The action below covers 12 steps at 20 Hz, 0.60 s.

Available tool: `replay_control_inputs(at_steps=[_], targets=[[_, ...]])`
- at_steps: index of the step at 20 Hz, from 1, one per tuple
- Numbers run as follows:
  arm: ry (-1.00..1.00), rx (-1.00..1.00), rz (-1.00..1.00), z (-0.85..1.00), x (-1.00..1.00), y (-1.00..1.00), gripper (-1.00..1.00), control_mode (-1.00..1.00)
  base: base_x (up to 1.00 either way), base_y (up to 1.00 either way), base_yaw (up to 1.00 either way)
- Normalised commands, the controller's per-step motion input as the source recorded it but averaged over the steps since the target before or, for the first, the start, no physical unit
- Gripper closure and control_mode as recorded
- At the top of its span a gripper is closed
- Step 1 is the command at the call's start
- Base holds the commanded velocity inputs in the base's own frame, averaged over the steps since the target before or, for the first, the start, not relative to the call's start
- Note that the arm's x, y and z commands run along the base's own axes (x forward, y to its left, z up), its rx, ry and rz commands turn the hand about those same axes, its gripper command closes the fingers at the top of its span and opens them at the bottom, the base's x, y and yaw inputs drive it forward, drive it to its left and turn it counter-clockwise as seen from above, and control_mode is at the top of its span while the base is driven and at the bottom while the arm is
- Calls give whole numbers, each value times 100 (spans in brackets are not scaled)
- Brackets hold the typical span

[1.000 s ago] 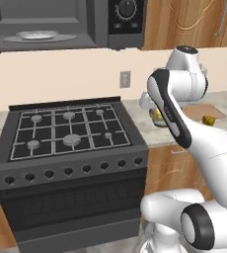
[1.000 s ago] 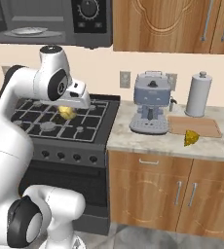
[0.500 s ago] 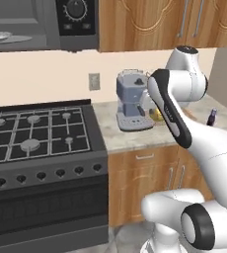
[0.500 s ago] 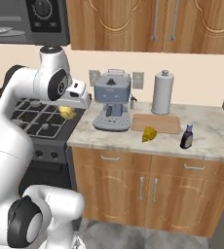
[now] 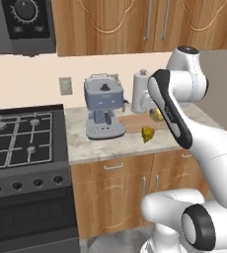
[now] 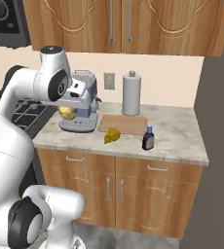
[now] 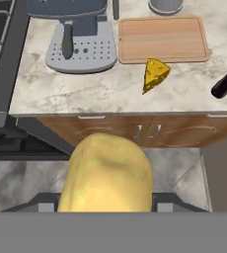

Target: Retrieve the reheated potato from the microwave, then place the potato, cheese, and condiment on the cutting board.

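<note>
fingers: clenched on the potato, carried off the tabletop's front edge
cheese: beyond, mid-tabletop, just before the board
cutting board: farthest, back edge, ahead and right of the potato; long axis runs along the tabletop

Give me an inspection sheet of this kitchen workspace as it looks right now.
Surface: speckled grey stone counter over wooden cabinets.
Job's things: yellowish-tan oval potato held in the tool; bright yellow cheese wedge on the counter just in front of the light-brown wooden cutting board, which is bare; dark condiment bottle upright, to the board's right.
Clutter: grey-blue coffee machine, white paper towel roll.
Tool: tool shut on the potato, in front of the counter's left part.
Cables: nothing seen.
Surroundings: black gas stove, black microwave, wall outlet.
</note>
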Motion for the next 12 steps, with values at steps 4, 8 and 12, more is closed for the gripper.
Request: replay_control_inputs(at_steps=[4, 8, 12], targets=[[0, 0, 0, 0, 0, 0, 100, 100, 45, -63, 0], [0, 0, 0, 0, 0, 0, 100, 100, 46, -52, 1], [0, 0, 0, 0, 0, 0, 100, 100, 55, -29, 3]])
